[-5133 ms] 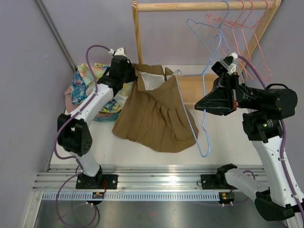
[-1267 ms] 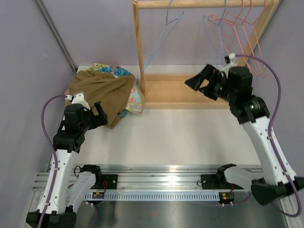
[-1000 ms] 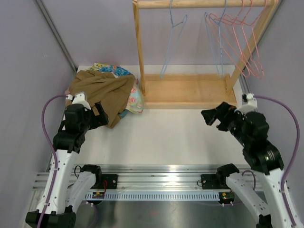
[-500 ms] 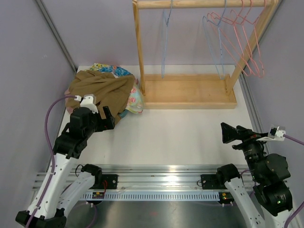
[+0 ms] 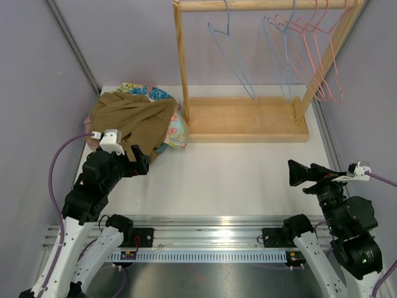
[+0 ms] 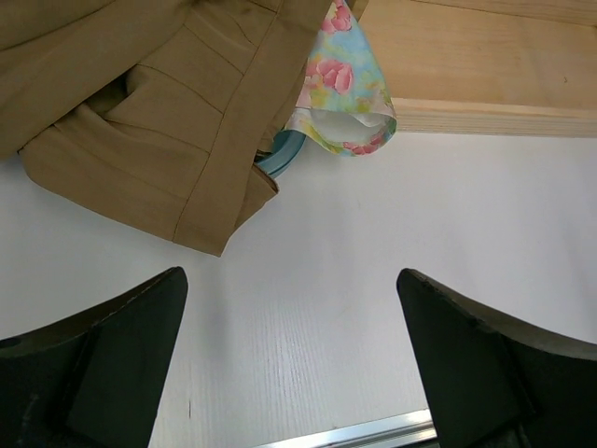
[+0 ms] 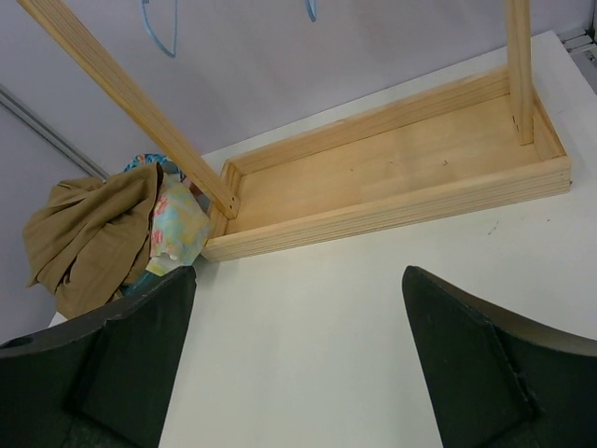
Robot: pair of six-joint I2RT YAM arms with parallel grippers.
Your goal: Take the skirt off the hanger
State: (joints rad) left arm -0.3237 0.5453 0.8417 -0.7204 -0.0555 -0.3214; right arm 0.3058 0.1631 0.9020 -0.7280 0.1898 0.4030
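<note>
Left gripper (image 6: 287, 289) spread; pleated skirt (image 6: 140, 121) crumpled.

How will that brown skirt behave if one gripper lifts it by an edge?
Probably floppy: the brown skirt lies crumpled in soft folds, so a lifted edge should drape. Likely light, being thin pleated cloth. It may drag the floral fabric beneath.

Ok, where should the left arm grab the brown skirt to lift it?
Probably grip the brown skirt at its near corner, where the band juts onto the table. Come from above with the open left gripper: that corner lies flat, clear of the floral cloth.
</note>
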